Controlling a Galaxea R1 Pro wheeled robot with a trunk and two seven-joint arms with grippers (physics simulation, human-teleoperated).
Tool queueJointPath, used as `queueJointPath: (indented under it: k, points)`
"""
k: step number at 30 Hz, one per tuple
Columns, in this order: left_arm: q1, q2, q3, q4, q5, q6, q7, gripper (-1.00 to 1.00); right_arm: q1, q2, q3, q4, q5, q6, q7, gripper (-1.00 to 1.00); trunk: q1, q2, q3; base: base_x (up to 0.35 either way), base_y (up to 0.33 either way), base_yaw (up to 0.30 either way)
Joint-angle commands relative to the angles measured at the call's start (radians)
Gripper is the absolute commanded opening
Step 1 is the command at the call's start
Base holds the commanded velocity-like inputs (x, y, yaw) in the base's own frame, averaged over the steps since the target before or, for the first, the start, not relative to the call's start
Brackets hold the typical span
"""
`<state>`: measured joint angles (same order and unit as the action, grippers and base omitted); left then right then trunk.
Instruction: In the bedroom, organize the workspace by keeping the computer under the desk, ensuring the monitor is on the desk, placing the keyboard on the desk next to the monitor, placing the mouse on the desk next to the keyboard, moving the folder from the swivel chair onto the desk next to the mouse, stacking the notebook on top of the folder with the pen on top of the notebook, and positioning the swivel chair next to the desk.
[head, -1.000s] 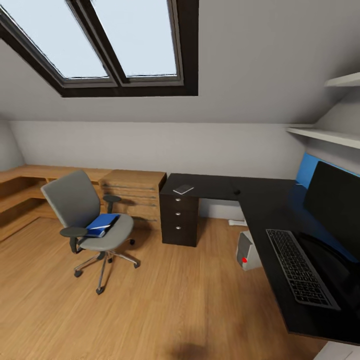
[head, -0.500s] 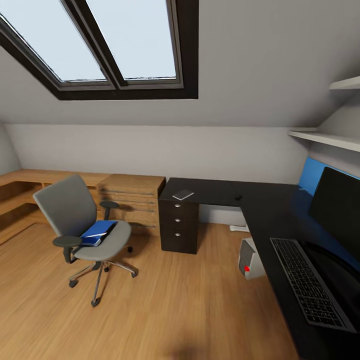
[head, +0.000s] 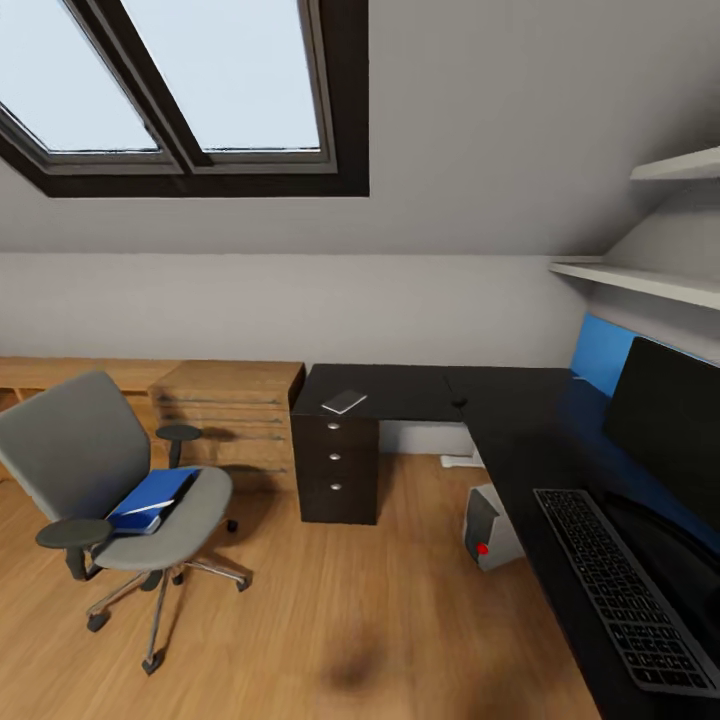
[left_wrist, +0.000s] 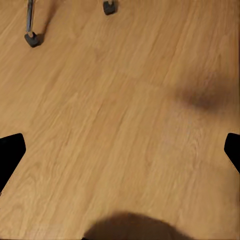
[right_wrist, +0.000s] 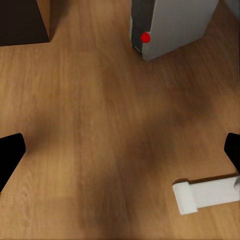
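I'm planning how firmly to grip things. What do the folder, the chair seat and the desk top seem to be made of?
Folder: glossy blue, likely plastic or coated card; flat stiff cover.
Chair seat: matte grey, probably fabric upholstery; soft rounded edges, no shine.
Desk: smooth black top, perhaps laminate or painted wood; faint blue reflection, no visible grain.

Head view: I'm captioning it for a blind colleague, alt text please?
A blue folder lies on a grey swivel chair on a wood floor, left of a black L-shaped desk holding a keyboard and monitor.
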<state>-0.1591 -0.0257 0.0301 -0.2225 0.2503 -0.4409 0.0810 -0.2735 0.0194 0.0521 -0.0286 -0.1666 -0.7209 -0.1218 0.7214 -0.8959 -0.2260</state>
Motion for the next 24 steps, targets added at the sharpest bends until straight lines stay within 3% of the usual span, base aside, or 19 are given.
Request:
queueJointPath:
  k: [1,13,24]
  points:
    - [0.0,0.0,0.002,0.0,-0.002,-0.002,0.002,1.0,-0.001,0.0,0.006,0.001,-0.006,-0.003,-0.002,1.0,0.001,-0.001,-0.001,0.288,0.232,-0.257]
    - [0.0,0.0,0.002,0.0,-0.002,-0.003,0.002,1.0,-0.001,0.001,0.006,0.001,-0.006,-0.003,-0.001,1.0,0.001,-0.001,-0.001,0.301,0.166,-0.238]
    - [0.0,0.0,0.003,0.0,-0.002,-0.002,0.002,1.0,-0.001,0.0,0.006,0.001,-0.006,-0.003,-0.001,1.0,0.001,-0.001,-0.001,0.33,0.11,-0.032]
